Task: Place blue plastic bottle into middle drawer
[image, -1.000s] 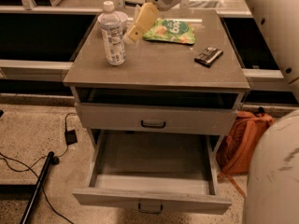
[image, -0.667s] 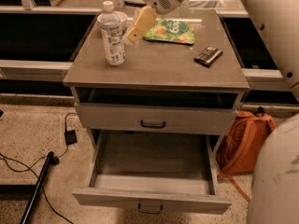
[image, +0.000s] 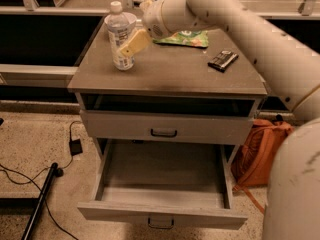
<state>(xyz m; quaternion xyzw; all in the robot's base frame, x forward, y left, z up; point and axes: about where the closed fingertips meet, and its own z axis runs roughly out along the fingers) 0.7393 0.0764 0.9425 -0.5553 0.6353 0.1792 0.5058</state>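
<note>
The bottle (image: pixel 119 38) stands upright on the left part of the bench (image: pixel 170 76), white cap on and pale label wrapped round its middle. It looks light and thin-walled, so I judge it will dent under a hard squeeze and may slide on its smooth skin. The label band, about mid-height, should give the firmest hold. A grip any higher, toward the cap, would probably let it swing or tip. How much water it holds is not clear, so its weight is a guess.

The tool (image: pixel 132 44) is right against the bottle's right side, its yellowish tip overlapping the label. Whether it is clenched on the bottle or released beside it I cannot tell. The pale arm (image: pixel 225 14) reaches in from the upper right across the bench.

Further along the bench lie a green snack bag (image: pixel 186 38) at the back and a small dark bar (image: pixel 223 60) toward the right, both well apart from the bottle.

Below, the upper drawer (image: pixel 165 128) is closed. The middle drawer (image: pixel 160 215) under it is pulled fully out, its tray open to receive the bottle. An orange bag (image: pixel 261 151) leans by the cabinet's right side.
</note>
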